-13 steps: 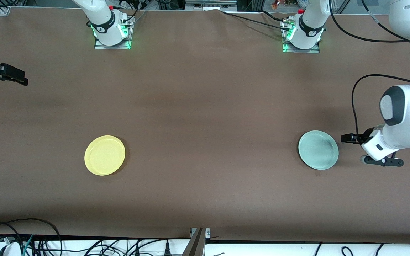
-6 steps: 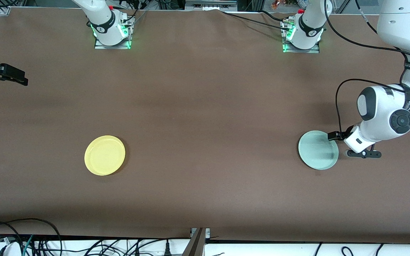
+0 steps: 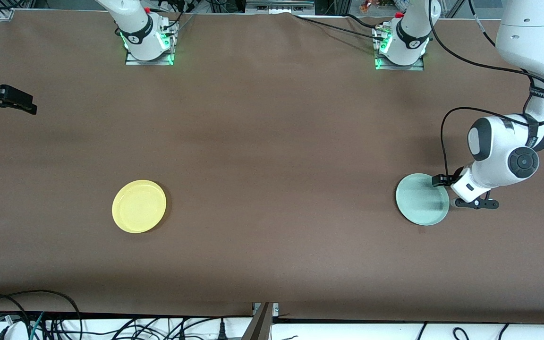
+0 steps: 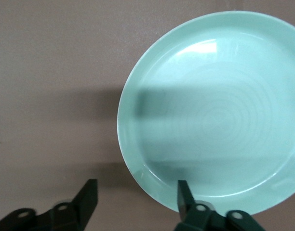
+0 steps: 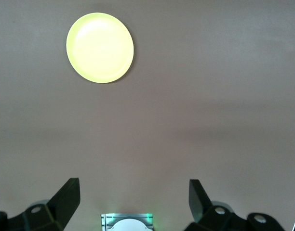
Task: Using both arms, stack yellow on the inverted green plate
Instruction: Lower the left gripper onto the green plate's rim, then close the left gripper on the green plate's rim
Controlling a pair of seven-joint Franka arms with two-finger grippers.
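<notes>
You see the green plate at the right of the front view, a bit below mid-height, lying rim-up on the brown table toward the left arm's end. It is not inverted; the left wrist view shows its hollow side with faint rings.

Your left gripper sits right at the plate's edge on the side toward the left arm's end of the table, low over it. In the left wrist view its fingers are spread wide with nothing between them; one fingertip shows over the plate's rim, the other over bare table beside it. You cannot tell from these views whether a finger touches the rim. The arm's shadow falls as a dark band across the plate.

The yellow plate is at the lower left of the front view, rim-up, well apart from the green one, toward the right arm's end and at about the same height in the frame. It also shows in the upper left of the right wrist view.

Your right gripper is at the left edge of the front view, upper part, waiting over the table's end. In the right wrist view its fingers are wide apart and hold nothing.
</notes>
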